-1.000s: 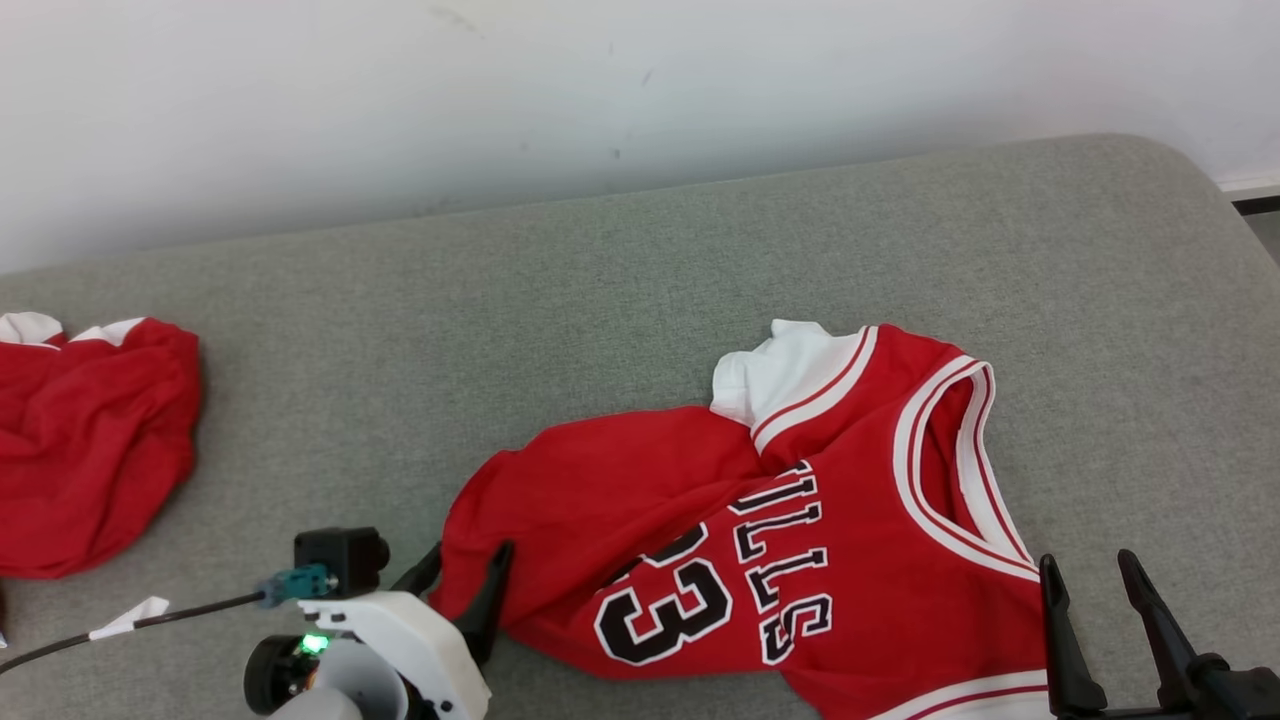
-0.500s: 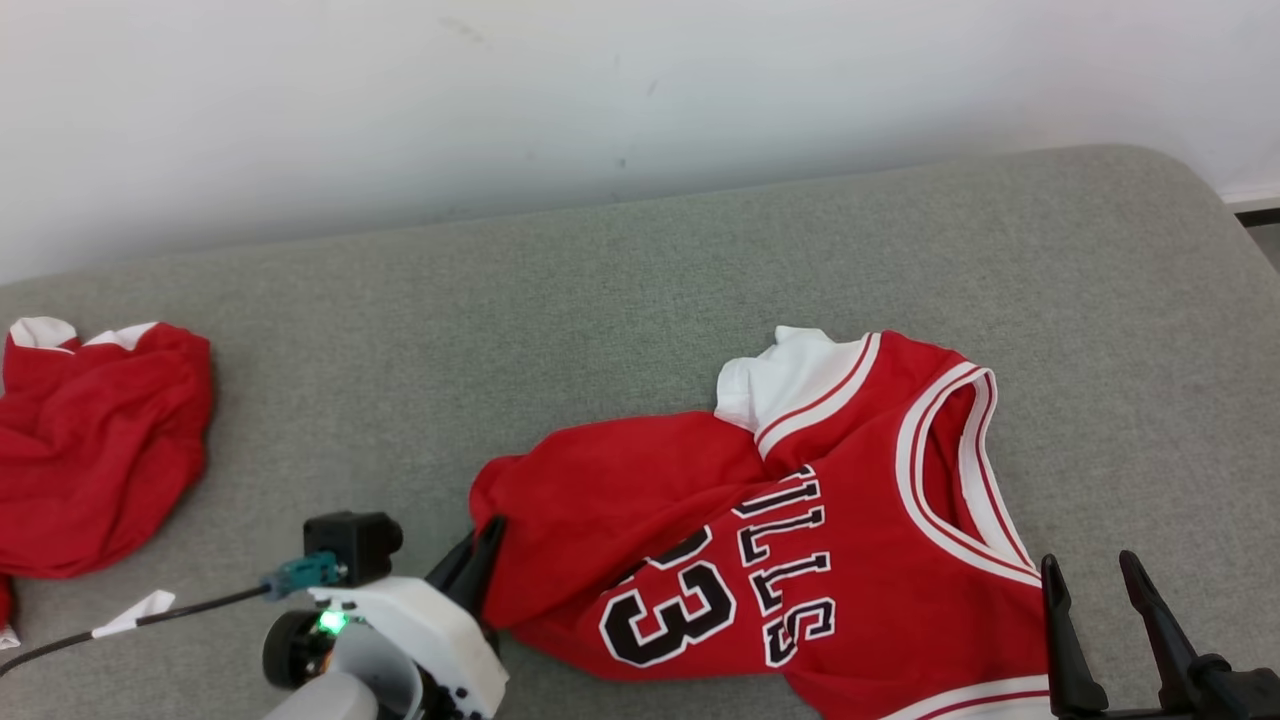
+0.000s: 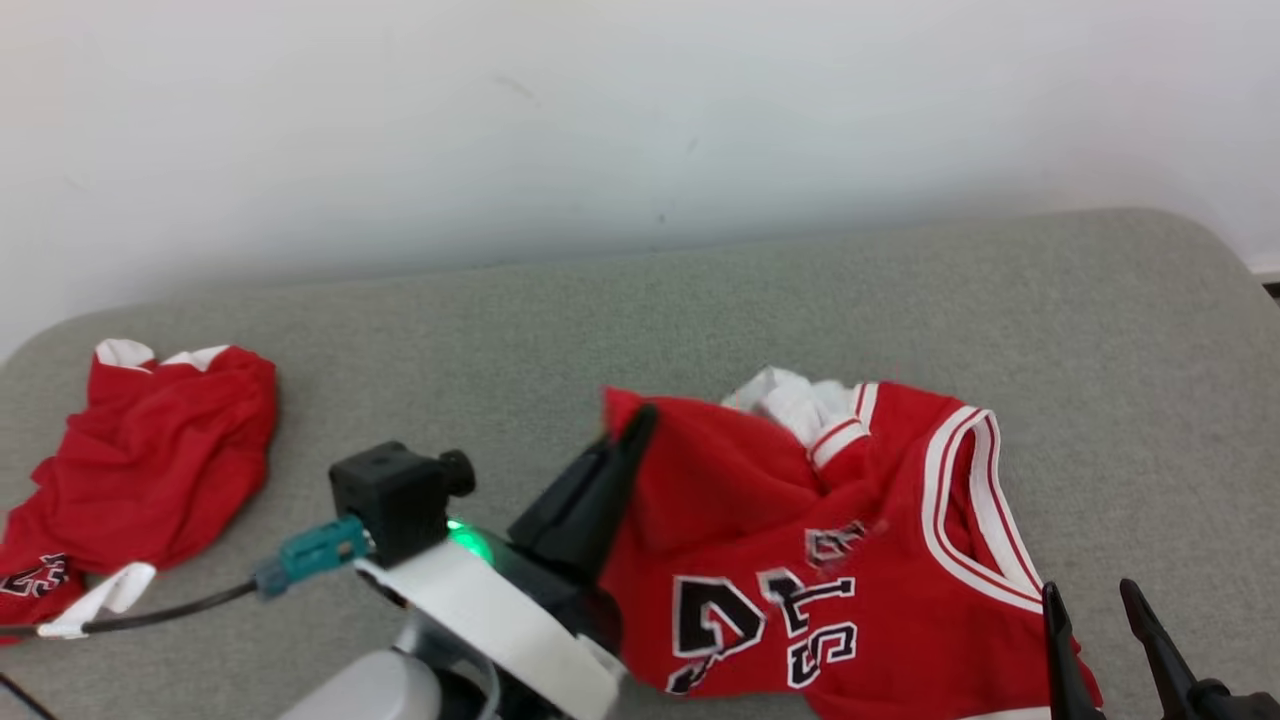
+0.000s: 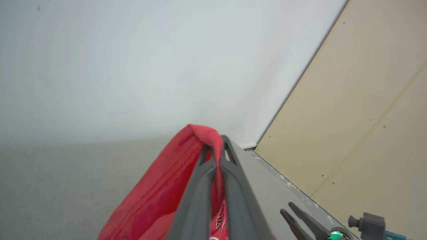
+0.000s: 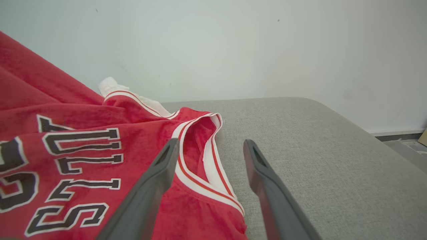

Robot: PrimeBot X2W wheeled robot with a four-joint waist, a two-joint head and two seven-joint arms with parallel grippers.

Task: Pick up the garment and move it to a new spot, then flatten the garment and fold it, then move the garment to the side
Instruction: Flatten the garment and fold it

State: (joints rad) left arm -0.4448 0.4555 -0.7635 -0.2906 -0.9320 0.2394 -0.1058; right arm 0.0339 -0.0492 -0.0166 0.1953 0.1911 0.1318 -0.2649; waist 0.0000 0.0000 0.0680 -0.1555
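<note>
Fingers of the left gripper (image 3: 628, 425), open a second ago, now clench the red jersey (image 3: 800, 560) and lift its edge off the padded surface (image 3: 900, 280) near its front edge, starting pick-up; right gripper (image 3: 1090, 590) fingers remain released.

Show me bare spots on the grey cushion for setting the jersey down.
Bare: the strip between jersey and wall, and the right end of the cushion. Crowded: near edge around the left pincer; left end under another red garment.

Support is a grey fabric mattress (image 3: 500, 330). On it: red jersey (image 3: 860, 520) right of centre, crumpled red garment (image 3: 160, 450) far left, well apart.
</note>
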